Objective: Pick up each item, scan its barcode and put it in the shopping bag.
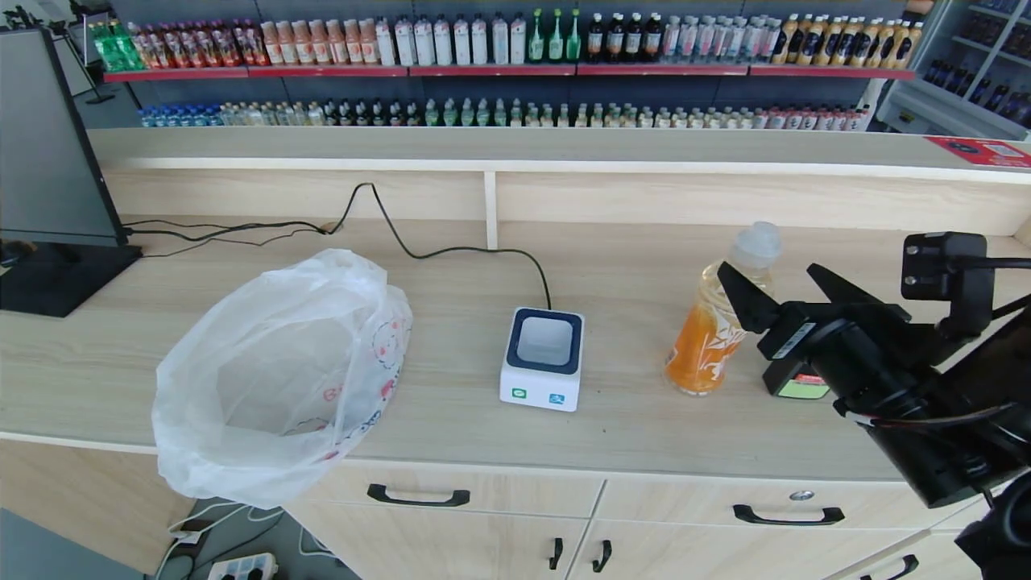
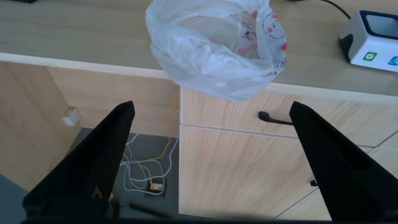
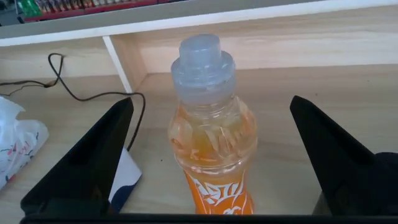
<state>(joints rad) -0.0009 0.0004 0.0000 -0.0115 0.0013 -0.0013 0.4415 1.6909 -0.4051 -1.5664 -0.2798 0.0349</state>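
**tillwatcher:** Light-wood checkout counter (image 1: 451,439), drink shelves (image 1: 499,48) running across the top of the frame. So where's the bottle (image 1: 713,322) sitting?

**gripnerd:** Right of centre, standing upright on the counter, just right of the white barcode scanner (image 1: 542,358). It's clear plastic with orange drink inside, an orange wrap with white markings round the lower half, and a frosted pale cap.

**tillwatcher:** And the grippers?

**gripnerd:** The right gripper (image 1: 765,267) is just right of the bottle, fingers spread wide, gripping nothing. One fingertip overlaps the bottle's neck, can't tell if it touches. The left gripper (image 2: 211,106) is spread wide too, nothing in it, down in front of the drawer fronts (image 2: 249,162). The crinkly white shopping bag (image 1: 274,379) sits lower left, mouth gaping, sagging over the counter edge.
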